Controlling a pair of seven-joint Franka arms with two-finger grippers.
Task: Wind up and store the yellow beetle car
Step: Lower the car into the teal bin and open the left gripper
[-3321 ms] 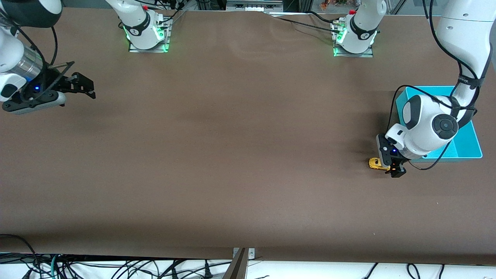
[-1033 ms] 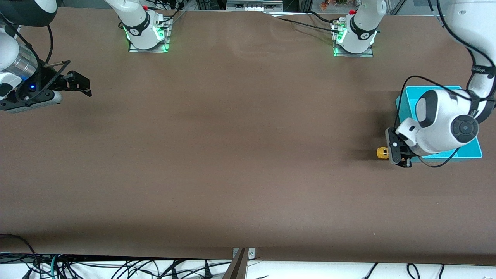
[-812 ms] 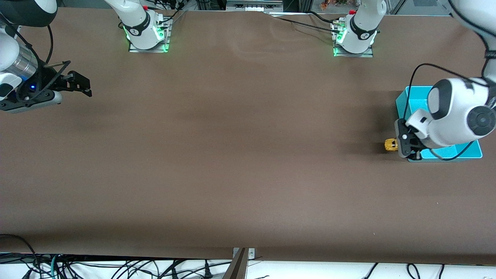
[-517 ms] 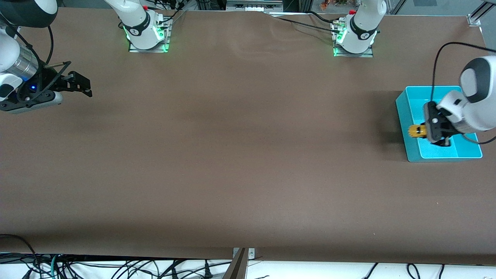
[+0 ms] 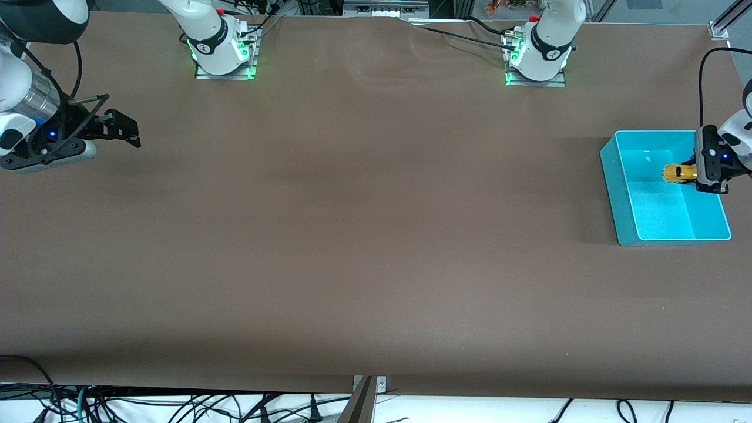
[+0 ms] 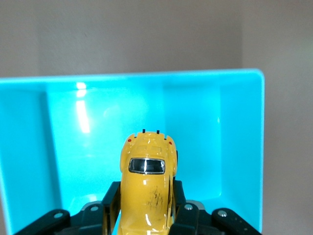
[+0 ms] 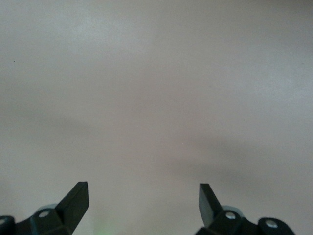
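My left gripper [image 5: 693, 174] is shut on the yellow beetle car [image 5: 674, 173] and holds it in the air over the open turquoise bin [image 5: 621, 200] at the left arm's end of the table. In the left wrist view the car [image 6: 146, 186] sits clamped between the two black fingers [image 6: 111, 198], its rounded body and a dark window pointing out over the bin's floor [image 6: 195, 122]. My right gripper [image 5: 126, 130] is open and empty, waiting above the bare table at the right arm's end; its fingertips [image 7: 78, 196] show spread wide over brown tabletop.
The brown table [image 5: 364, 223] holds only the bin. Both arm bases [image 5: 223, 56] stand on plates along the edge farthest from the front camera. Cables hang below the table's edge nearest the front camera [image 5: 176, 405].
My left gripper lifted the yellow car off the table beside the bin and carried it up and over the bin's rim to above its inside. The right arm has barely moved.
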